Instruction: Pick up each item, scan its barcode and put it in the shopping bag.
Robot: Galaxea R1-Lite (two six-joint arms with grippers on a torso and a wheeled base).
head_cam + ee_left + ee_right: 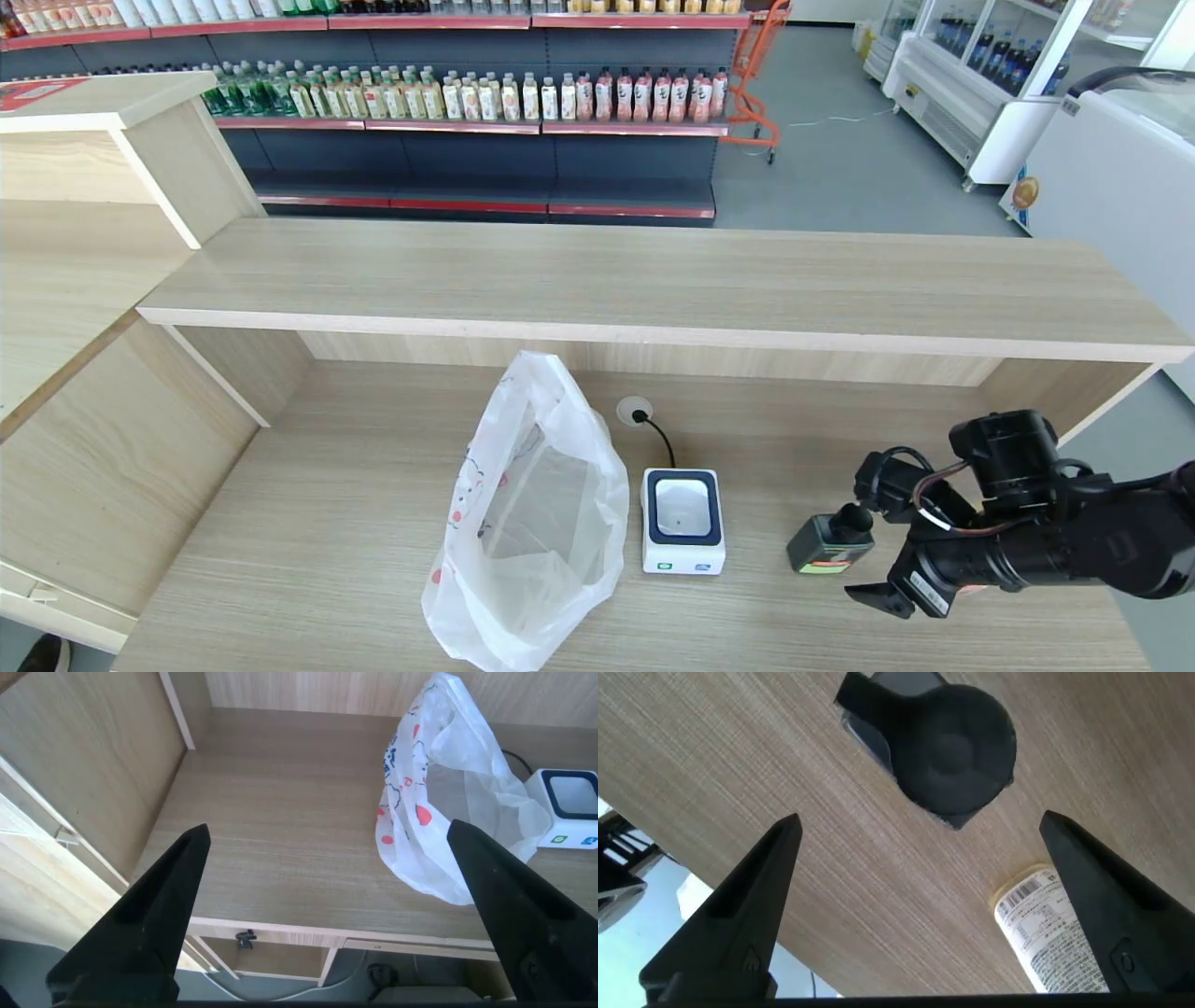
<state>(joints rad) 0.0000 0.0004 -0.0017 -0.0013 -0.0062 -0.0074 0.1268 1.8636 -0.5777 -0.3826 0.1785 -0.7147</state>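
Your right claw (922, 821) released, spread wide, close to small dark bottle with round black cap (831, 544) standing near wooden counter's (280, 560) right front corner. Watch: off-centre squeeze could tip bottle, or finger knock pale barcode-labelled tube (1046, 929) lying beside it. Left claw (327, 849) released too.

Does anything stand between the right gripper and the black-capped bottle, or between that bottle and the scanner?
Nothing visible. The open right gripper faces the black-capped bottle directly, and only bare counter lies between it and the scanner.
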